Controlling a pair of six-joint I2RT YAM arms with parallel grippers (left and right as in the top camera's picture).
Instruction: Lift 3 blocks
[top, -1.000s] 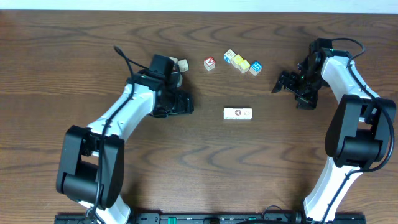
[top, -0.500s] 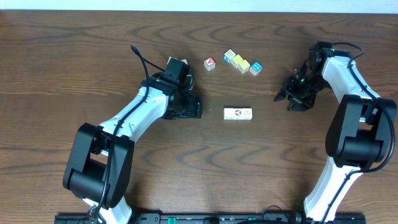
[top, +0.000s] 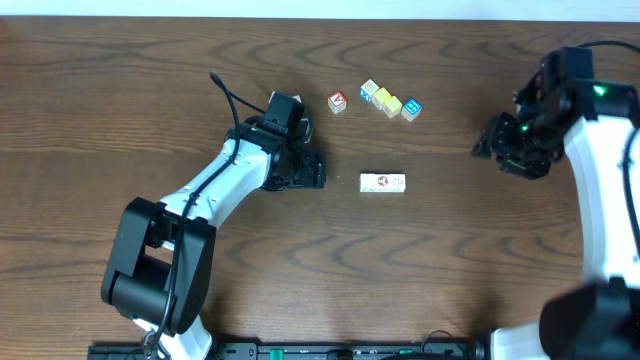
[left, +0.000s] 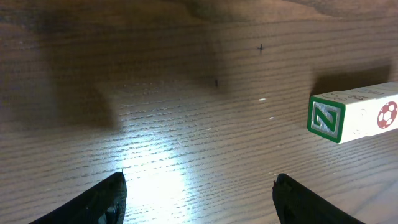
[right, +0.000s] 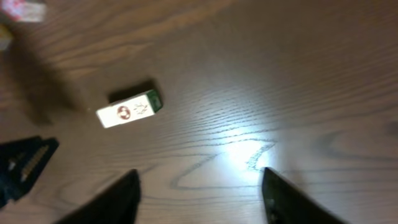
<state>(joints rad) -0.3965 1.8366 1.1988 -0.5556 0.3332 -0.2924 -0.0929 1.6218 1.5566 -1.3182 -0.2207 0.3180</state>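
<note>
The blocks (top: 383, 183) are cream-white cubes lying end to end in one short row at mid-table. In the left wrist view the blocks (left: 364, 115) sit at the right edge, showing a green-framed end face and a red ball mark. My left gripper (top: 316, 172) rests just left of the row, open (left: 199, 190), with only bare wood between its fingers. My right gripper (top: 492, 150) hovers well to the right of the row, also open (right: 199, 183) and holding nothing. The right wrist view shows the blocks (right: 129, 110) ahead and to the left.
Several coloured cubes lie in a line at the back: a red-marked one (top: 338, 102), a white and blue one (top: 370, 91), two yellow ones (top: 387, 102) and a blue one (top: 411, 108). The left arm's dark fingers (right: 22, 163) show in the right wrist view.
The left arm slid right toward the row of blocks, then stopped. The right arm swung away to the right and lifted, and its jaws narrowed somewhat while staying open.
</note>
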